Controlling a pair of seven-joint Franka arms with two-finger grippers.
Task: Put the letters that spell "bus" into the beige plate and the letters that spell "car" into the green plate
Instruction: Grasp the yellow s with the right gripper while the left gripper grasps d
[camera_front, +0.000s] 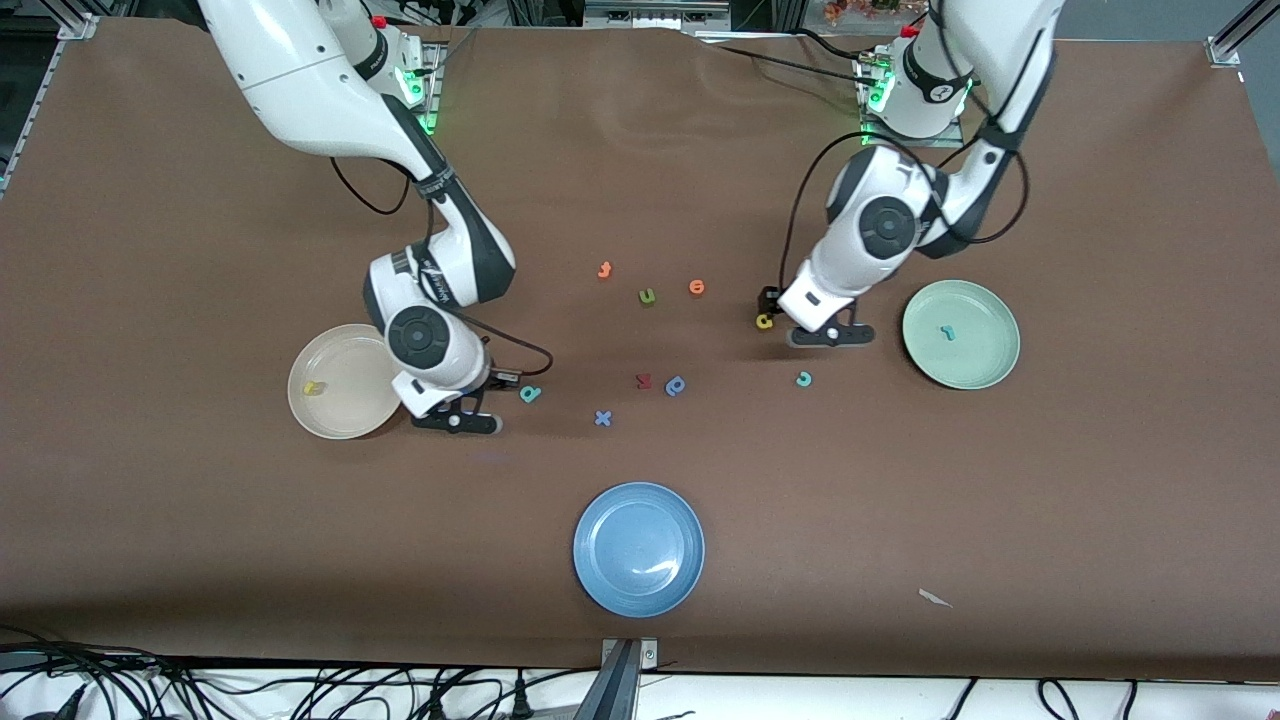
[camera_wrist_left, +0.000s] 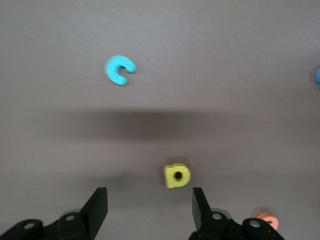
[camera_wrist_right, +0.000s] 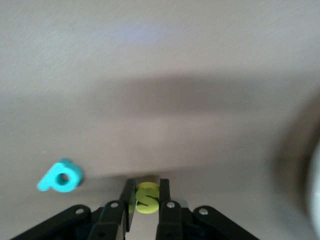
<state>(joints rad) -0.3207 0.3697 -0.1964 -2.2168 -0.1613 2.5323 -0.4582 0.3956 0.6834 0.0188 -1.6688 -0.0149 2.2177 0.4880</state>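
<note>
Right hand (camera_wrist_right: 147, 199), beside the beige plate (camera_front: 330, 415), is clamped on the yellow "s" (camera_wrist_right: 146, 198); a teal letter (camera_front: 530, 394) lies just beside it on the surface (camera_front: 200, 560), yellow "u" (camera_front: 313, 388) in that plate. Teal "c" (camera_front: 803, 379) lies on the surface. Farther back, left hand (camera_wrist_left: 150, 207), fingers apart, is over a yellow letter (camera_wrist_left: 177, 175); a teal letter (camera_front: 948, 332) sits in the green plate (camera_front: 985, 370).

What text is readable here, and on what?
"s": yellow toy letter, clamped in the right gripper.
"c": teal toy letter on the table.
"x": blue toy letter, same table.
"u": green toy letter, same table.
Other letters: too small or unclear to read for certain. No printed labels legible.
</note>
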